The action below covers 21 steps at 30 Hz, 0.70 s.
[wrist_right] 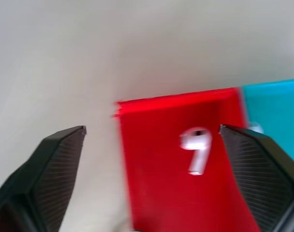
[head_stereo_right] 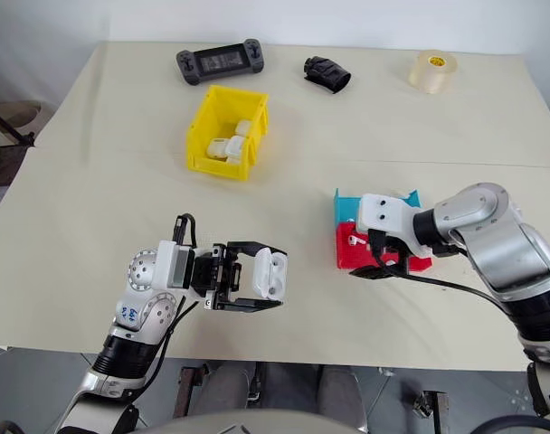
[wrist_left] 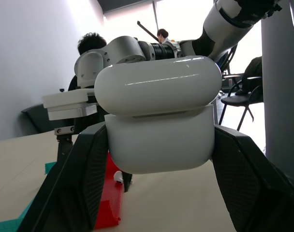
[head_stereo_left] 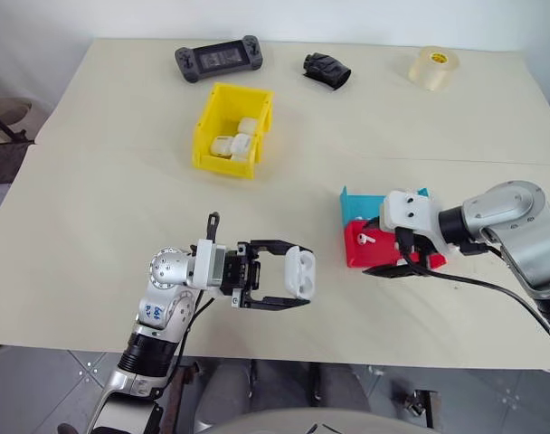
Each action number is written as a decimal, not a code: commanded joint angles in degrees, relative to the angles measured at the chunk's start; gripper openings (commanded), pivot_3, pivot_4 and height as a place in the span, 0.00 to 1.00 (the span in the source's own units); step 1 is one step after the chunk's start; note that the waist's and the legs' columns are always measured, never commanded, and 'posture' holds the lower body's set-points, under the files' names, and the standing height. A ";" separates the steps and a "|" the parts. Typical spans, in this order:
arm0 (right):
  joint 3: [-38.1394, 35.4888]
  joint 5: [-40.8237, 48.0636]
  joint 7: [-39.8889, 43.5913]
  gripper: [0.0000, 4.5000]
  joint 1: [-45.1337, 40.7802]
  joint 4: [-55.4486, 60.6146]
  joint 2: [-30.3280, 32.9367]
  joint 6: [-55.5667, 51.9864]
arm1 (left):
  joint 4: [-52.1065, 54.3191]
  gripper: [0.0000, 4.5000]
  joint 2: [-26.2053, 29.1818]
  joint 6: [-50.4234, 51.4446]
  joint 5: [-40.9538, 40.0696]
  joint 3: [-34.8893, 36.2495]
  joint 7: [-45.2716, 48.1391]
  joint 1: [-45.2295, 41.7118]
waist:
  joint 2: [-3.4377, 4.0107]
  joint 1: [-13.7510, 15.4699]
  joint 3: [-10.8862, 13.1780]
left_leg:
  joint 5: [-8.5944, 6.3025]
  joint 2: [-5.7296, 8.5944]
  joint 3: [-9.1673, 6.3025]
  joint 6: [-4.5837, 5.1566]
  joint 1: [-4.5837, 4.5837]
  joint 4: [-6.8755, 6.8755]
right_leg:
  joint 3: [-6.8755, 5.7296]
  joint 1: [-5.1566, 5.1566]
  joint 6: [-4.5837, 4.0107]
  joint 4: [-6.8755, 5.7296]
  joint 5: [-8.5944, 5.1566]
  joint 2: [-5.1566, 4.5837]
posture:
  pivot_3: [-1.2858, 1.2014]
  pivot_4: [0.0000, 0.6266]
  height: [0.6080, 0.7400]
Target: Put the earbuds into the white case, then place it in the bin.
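My left gripper (head_stereo_left: pixel 298 277) is shut on the white case (head_stereo_left: pixel 300 268) and holds it above the table's near side, with the case's lid up (wrist_left: pixel 159 84). Over the red tray (head_stereo_left: pixel 355 253) my right gripper (wrist_right: pixel 152 129) stands open, its fingers wide apart. One earbud (wrist_right: pixel 197 150) lies loose in that tray below the fingers, also seen from the head (head_stereo_left: pixel 365 239). The yellow bin (head_stereo_left: pixel 222 165) stands farther back on the table and holds several white cases.
A blue tray (head_stereo_left: pixel 355 202) adjoins the red one behind it. Along the far edge of the table lie a black game controller (head_stereo_left: pixel 218 59), a black crumpled object (head_stereo_left: pixel 327 70) and a roll of tape (head_stereo_left: pixel 433 67). People sit in the background (wrist_left: pixel 91 43).
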<state>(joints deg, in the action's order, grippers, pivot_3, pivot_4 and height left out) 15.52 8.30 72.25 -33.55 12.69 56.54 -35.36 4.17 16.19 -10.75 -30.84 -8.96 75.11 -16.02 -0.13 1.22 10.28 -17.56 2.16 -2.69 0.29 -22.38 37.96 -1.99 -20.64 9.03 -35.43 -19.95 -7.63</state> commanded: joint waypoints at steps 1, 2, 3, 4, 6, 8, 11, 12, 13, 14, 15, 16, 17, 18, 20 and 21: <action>0.95 -1.69 -0.40 0.99 -1.27 -0.35 -0.40 0.81 | 2.30 0.63 0.37 -0.70 -0.34 0.47 -0.48 -0.30 | 0.00 0.00 0.00 | 0.00 0.00 0.00 0.00 0.00 -0.01 | 0.00 -0.01 0.00 0.00 0.00 0.00 | 0.52 0.24 1.00; 1.42 -2.00 -0.18 0.99 -1.30 -0.37 -0.36 0.75 | 2.35 0.63 0.48 -0.67 -0.36 0.54 -0.48 -0.28 | 0.00 0.00 0.00 | 0.00 0.00 0.00 0.00 0.00 -0.01 | -0.01 -0.01 0.00 0.00 0.00 0.00 | 0.52 0.24 1.00; 1.71 -2.19 0.00 0.99 -1.31 -0.40 -0.31 0.73 | 2.36 0.63 0.55 -0.67 -0.37 0.55 -0.50 -0.28 | 0.00 0.00 0.00 | 0.00 0.01 0.00 0.00 0.00 -0.01 | 0.00 0.00 0.00 0.00 0.00 -0.01 | 0.52 0.24 1.00; 1.98 -2.45 -0.03 0.99 -1.26 -0.45 -0.41 0.87 | 2.45 0.63 0.64 -0.63 -0.41 0.61 -0.56 -0.23 | 0.00 0.00 0.00 | 0.00 0.01 0.00 0.00 0.00 -0.01 | 0.00 0.01 0.00 0.01 0.00 -0.01 | 0.52 0.24 1.00; 2.38 -2.87 -0.01 0.99 -1.19 -0.44 -0.63 1.01 | 2.67 0.63 0.80 -0.59 -0.43 0.72 -0.75 -0.11 | 0.00 0.02 0.00 | 0.00 0.01 0.00 0.00 0.00 -0.01 | -0.01 0.02 0.00 0.02 0.00 -0.01 | 0.52 0.24 1.00; 2.52 -2.90 0.22 0.99 -1.14 -0.17 -0.67 0.80 | 2.92 0.63 0.91 -0.54 -0.41 0.75 -1.02 -0.01 | 0.00 0.01 0.00 | 0.00 0.00 0.00 0.00 0.01 0.00 | -0.01 0.02 0.00 0.01 0.00 0.00 | 0.52 0.24 1.00; 2.23 -2.64 0.43 0.99 -1.09 0.25 -0.76 0.39 | 3.35 0.63 1.05 -0.47 -0.40 0.73 -1.41 0.23 | 0.00 0.01 0.00 | 0.00 0.00 0.00 0.00 0.01 0.00 | -0.01 0.03 0.00 0.01 0.00 0.00 | 0.52 0.24 1.00; 2.14 -2.59 0.53 0.99 -1.10 0.30 -0.72 0.34 | 3.47 0.63 1.11 -0.45 -0.41 0.70 -1.47 0.34 | 0.00 0.01 0.00 | 0.00 -0.01 0.00 0.00 0.01 0.00 | -0.01 0.02 0.00 0.00 0.00 0.00 | 0.52 0.24 1.00; 2.04 -2.48 0.67 0.99 -1.04 0.43 -0.63 0.22 | 3.60 0.63 1.16 -0.43 -0.42 0.68 -1.52 0.45 | 0.00 0.01 0.00 | 0.00 -0.01 0.00 0.00 0.01 0.00 | -0.01 0.02 0.00 0.01 0.00 0.00 | 0.52 0.24 1.00; 2.06 -2.44 0.90 0.99 -0.96 0.50 -0.48 0.06 | 3.65 0.63 1.17 -0.41 -0.46 0.68 -1.58 0.49 | 0.00 0.01 0.00 | 0.00 0.00 -0.01 0.00 0.01 0.00 | -0.01 0.02 0.00 0.01 0.00 0.00 | 0.52 0.24 1.00; 2.25 -2.47 1.44 0.99 -0.78 0.71 -0.10 0.11 | 3.67 0.63 1.19 -0.40 -0.46 0.67 -1.64 0.49 | 0.00 0.01 0.00 | 0.00 -0.01 -0.01 0.00 0.01 0.00 | -0.01 0.02 0.00 0.01 0.00 0.00 | 0.52 0.24 1.00; 2.42 -2.42 2.08 0.99 -0.56 0.97 0.30 0.14 | 3.65 0.63 1.21 -0.36 -0.45 0.68 -1.69 0.44 | 0.00 0.01 0.00 | 0.00 -0.01 -0.01 -0.01 0.01 0.00 | -0.01 0.02 0.00 0.01 0.00 0.00 | 0.52 0.24 1.00; 2.48 -2.42 2.29 0.99 -0.38 1.10 0.39 0.02 | 3.63 0.63 1.20 -0.33 -0.43 0.69 -1.76 0.39 | 0.00 0.01 0.00 | 0.00 -0.01 -0.01 -0.01 0.01 0.00 | -0.01 0.02 0.00 0.01 0.00 0.00 | 0.52 0.24 1.00; 2.64 -2.64 2.28 0.99 -0.10 1.13 0.41 0.03 | 3.58 0.63 1.14 -0.36 -0.39 0.68 -1.83 0.35 | 0.01 0.01 0.01 | 0.00 0.00 -0.01 -0.01 0.00 0.00 | -0.01 0.01 0.00 0.01 0.00 0.00 | 0.52 0.24 1.00; 2.86 -3.41 1.57 0.99 0.02 0.65 -0.07 0.00 | 3.53 0.63 1.01 -0.40 -0.37 0.61 -1.92 0.28 | 0.01 0.03 0.01 | 0.00 0.00 0.00 -0.01 0.00 0.00 | -0.01 0.01 0.00 0.01 0.00 0.00 | 0.52 0.24 1.00; 3.01 -3.69 1.41 0.99 -0.04 0.39 -0.22 0.05 | 3.48 0.63 0.98 -0.43 -0.37 0.58 -1.91 0.23 | 0.01 0.03 0.01 | 0.00 0.01 0.00 0.00 -0.01 0.00 | -0.01 0.01 0.00 0.02 0.00 -0.02 | 0.52 0.24 1.00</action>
<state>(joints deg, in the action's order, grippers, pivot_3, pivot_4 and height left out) 18.96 5.33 73.97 -33.24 12.63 55.91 -35.32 5.98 16.96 -10.70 -30.84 -8.87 73.75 -15.81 -0.12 1.25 10.29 -17.56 2.18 -2.69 0.29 -22.40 37.96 -1.99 -20.63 9.03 -35.41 -19.95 -7.66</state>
